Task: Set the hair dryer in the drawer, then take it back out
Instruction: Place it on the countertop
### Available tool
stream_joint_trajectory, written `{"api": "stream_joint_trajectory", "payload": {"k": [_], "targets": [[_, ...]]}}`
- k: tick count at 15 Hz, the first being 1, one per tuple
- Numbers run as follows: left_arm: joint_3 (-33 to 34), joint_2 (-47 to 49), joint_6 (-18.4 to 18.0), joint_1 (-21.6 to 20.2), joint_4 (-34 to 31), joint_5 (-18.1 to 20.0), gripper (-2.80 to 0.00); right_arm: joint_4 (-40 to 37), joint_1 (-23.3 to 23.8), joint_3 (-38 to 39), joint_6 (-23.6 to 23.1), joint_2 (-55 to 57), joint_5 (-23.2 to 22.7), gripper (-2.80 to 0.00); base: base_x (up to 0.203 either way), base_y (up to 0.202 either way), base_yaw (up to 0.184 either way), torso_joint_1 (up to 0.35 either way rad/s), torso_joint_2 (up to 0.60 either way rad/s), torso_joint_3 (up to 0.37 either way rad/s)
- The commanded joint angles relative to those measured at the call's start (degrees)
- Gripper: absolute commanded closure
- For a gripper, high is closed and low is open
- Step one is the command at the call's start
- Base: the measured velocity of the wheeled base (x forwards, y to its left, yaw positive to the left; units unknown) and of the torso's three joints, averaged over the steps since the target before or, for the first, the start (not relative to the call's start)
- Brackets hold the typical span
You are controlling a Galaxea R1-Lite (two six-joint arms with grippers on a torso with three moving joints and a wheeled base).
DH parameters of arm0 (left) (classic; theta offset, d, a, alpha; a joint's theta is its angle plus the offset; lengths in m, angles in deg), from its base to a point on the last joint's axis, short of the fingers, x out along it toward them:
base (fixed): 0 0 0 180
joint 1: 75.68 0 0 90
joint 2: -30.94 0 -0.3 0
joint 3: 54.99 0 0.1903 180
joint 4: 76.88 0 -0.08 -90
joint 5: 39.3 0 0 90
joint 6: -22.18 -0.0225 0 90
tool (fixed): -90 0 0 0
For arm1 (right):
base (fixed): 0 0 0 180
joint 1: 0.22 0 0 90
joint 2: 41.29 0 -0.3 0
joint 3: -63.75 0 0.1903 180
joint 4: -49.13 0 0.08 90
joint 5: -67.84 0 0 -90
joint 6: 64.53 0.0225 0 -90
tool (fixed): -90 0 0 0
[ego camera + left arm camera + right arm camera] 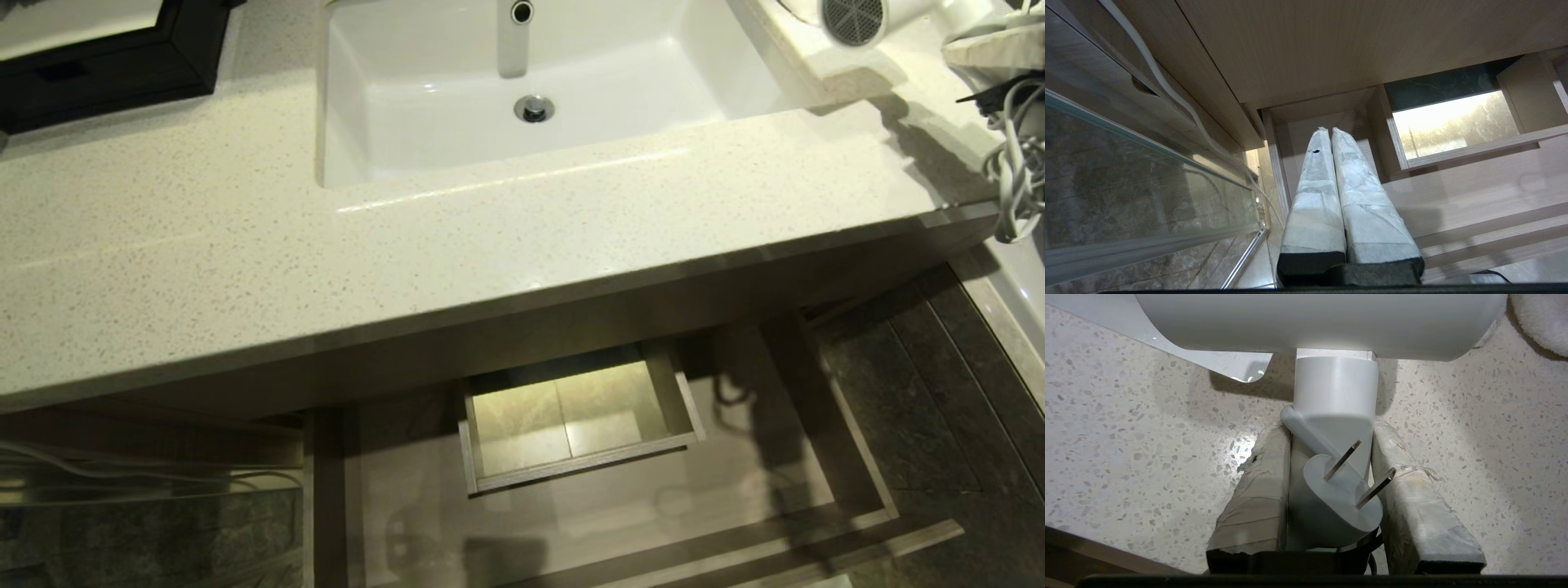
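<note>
Hair dryer [1331,318]: white, handle clamped between the taped fingers [1257,498] of the right gripper [1331,428], held over the speckled worktop [245,245] at its far right corner; plug [1335,498] lies against the handle. Drawer [735,523]: pulled open below the worktop. Left gripper [1329,132]: fingers pressed together, holding nothing, beside the open drawer
</note>
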Motion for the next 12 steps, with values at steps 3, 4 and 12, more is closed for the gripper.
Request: {"api": "stream_joint_trajectory", "payload": {"k": [3, 4, 12], "targets": [[0.0, 0.0, 0.1, 0.0, 0.0, 0.0, 0.0, 4.0, 0.6, 0.0, -1.6, 5.3, -1.8, 0.0, 0.0, 0.0, 0.0, 0.0, 0.0, 0.0], [0.1, 0.0, 0.0, 0.0, 0.0, 0.0, 0.0, 4.2, 0.7, 0.0, -3.0, 5.9, -1.9, 0.0, 0.0, 0.0, 0.0, 0.0, 0.0, 0.0], [0.1, 0.0, 0.1, 0.0, 0.0, 0.0, 0.0, 3.7, 2.3, 0.0, -4.4, 5.8, -1.5, -2.8, 0.0, 0.0, 0.0, 0.0, 0.0, 0.0]]}}
